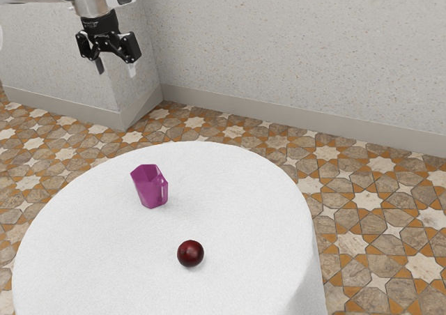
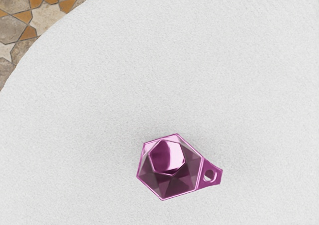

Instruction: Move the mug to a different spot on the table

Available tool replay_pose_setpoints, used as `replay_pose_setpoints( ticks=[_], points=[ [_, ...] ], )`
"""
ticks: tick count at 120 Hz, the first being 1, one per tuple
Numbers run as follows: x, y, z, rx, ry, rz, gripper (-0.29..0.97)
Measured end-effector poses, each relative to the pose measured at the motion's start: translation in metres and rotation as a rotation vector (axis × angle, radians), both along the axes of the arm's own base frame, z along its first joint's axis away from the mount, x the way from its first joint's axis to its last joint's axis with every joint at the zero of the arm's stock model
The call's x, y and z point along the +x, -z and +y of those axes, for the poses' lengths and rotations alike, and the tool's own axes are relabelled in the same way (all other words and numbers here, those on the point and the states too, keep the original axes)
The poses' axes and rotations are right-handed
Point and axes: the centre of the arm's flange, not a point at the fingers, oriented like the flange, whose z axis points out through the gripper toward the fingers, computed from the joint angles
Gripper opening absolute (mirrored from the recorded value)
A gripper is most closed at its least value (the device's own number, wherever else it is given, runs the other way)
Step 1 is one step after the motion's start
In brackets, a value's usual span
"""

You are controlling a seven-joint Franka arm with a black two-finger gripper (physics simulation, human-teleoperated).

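A faceted magenta mug [image 1: 149, 185] stands upright on the round white table [image 1: 230, 189], toward the exterior view's left. From above, the mug [image 2: 171, 168] shows its open hexagonal mouth and a small handle with a hole. My black gripper [image 1: 115, 67] hangs high above the table at the exterior view's upper left, well clear of the mug. Its two fingers stand apart with nothing between them.
A dark red ball [image 1: 190, 253] lies on the table nearer the front, to the right of the mug in the exterior view. The table edge [image 2: 55, 33] curves past patterned floor tiles [image 2: 20, 11]. A grey wall and pillar stand behind.
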Motion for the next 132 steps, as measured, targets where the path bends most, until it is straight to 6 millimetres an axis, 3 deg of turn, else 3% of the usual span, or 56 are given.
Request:
replay_pose_setpoints(
  ticks=[30,44,68,79,88,106,132],
  points=[
    [0.004,-0.006,0.002,0.006,0.049,-0.035,0.66],
    [0.013,-0.001,0.006,0.037,0.221,-0.063,0.66],
    [0.024,0.009,-0.003,0.084,0.561,-0.064,0.66],
    [0.029,0.022,-0.040,0.201,0.737,0.021,0.66],
    [0.025,0.023,-0.056,0.260,0.839,0.076,0.66],
    [-0.007,0.051,-0.091,0.271,1.067,0.135,0.66],
    [-0.009,0.096,-0.109,0.295,1.273,0.141,0.66]
  ],
)
